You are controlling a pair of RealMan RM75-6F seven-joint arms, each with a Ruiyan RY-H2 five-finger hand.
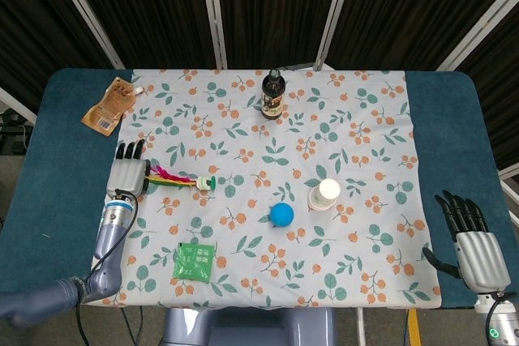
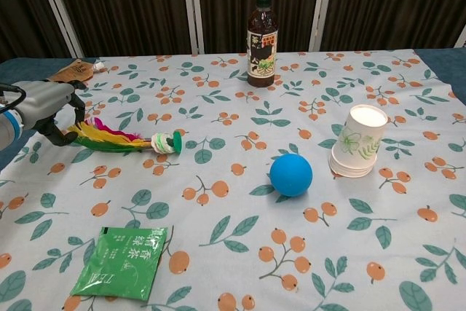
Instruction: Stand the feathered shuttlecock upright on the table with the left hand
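Observation:
The feathered shuttlecock (image 2: 124, 138) lies on its side on the floral cloth at the left, its yellow, green and pink feathers pointing left and its white-and-green base (image 2: 167, 141) pointing right. In the head view the shuttlecock (image 1: 180, 180) lies just right of my left hand (image 1: 126, 173). My left hand (image 2: 45, 104) sits at the feather tips, with the thumb under them and a finger curled down over them, pinching the ends. Far off at the table's front right corner, my right hand (image 1: 473, 242) has its fingers spread and holds nothing.
A blue ball (image 2: 290, 175) and a standing paper cup (image 2: 357, 142) are at centre right. A dark bottle (image 2: 261, 33) stands at the back. A green packet (image 2: 124, 262) lies near the front, and an orange pouch (image 1: 109, 105) sits at the far left.

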